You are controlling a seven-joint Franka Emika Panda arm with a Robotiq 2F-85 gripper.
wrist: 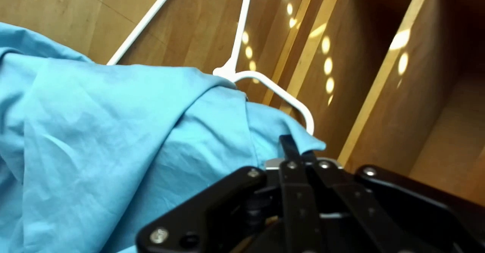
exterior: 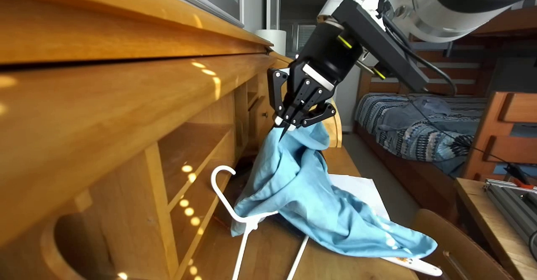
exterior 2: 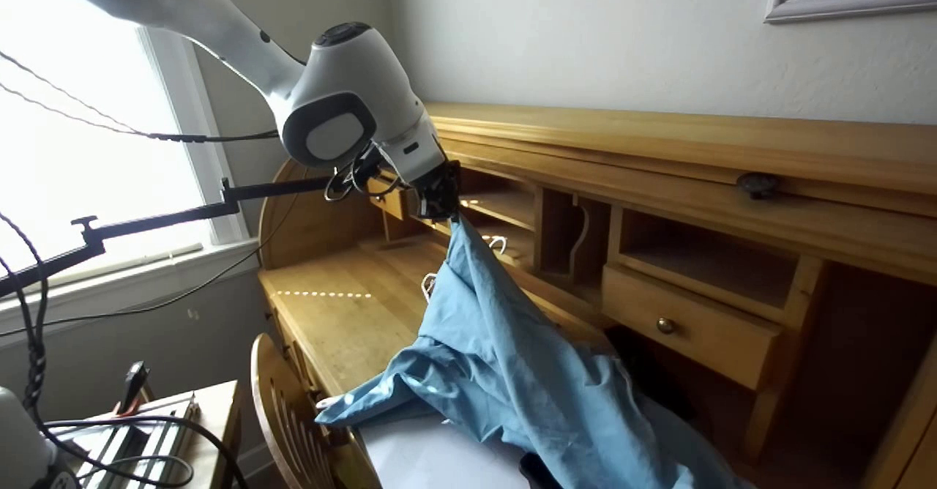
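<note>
Cloth (exterior: pixel 310 204), blue and loosely folded, looks light and soft, likely to sag and swing rather than keep a shape; a gathered peak should give a surer hold than one flat layer. Its lower folds spread over the desk (exterior 2: pixel 344 328), partly covering a white hanger (exterior: pixel 251 222), while the gripper (exterior: pixel 285 125) is clamped together on its raised tip. The arm (exterior 2: pixel 381 72) reaches across from above, slanting the gripper downward.
</note>
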